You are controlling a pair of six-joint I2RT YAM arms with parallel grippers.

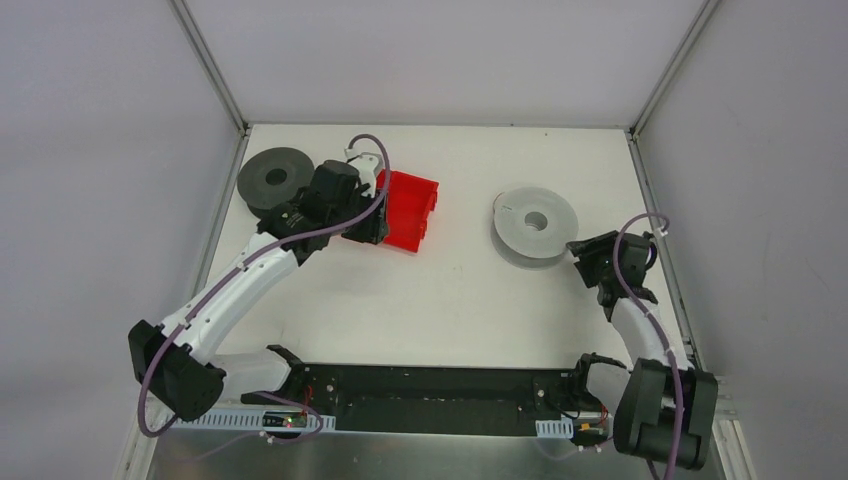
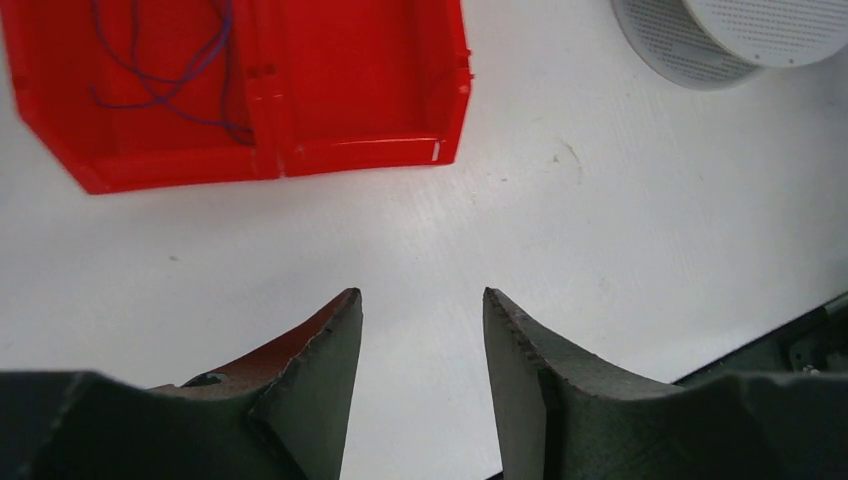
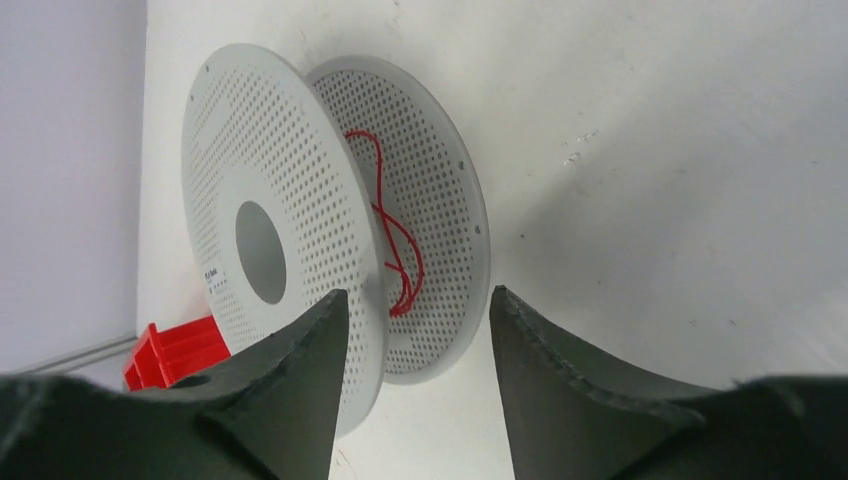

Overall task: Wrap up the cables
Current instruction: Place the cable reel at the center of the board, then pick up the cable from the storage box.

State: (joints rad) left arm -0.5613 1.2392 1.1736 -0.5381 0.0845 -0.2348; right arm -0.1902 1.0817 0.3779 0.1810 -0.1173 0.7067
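A thin red cable [image 3: 392, 250] lies curled between the two flanges of the light grey perforated spool [image 3: 300, 230], which lies flat on the table [image 1: 536, 226]. Thin dark blue-violet cables [image 2: 170, 70] lie loose in the left compartment of the red bin [image 2: 300, 150]. My left gripper [image 2: 420, 300] is open and empty, over the table just short of the bin. My right gripper [image 3: 415, 300] is open and empty, close to the grey spool's edge. In the top view the left gripper [image 1: 372, 222] is at the bin [image 1: 412, 210] and the right gripper [image 1: 582, 252] is beside the spool.
A dark grey spool [image 1: 274, 178] lies at the back left, behind the left arm. A black rail [image 1: 430, 398] runs along the near edge between the arm bases. White walls with metal posts enclose the table.
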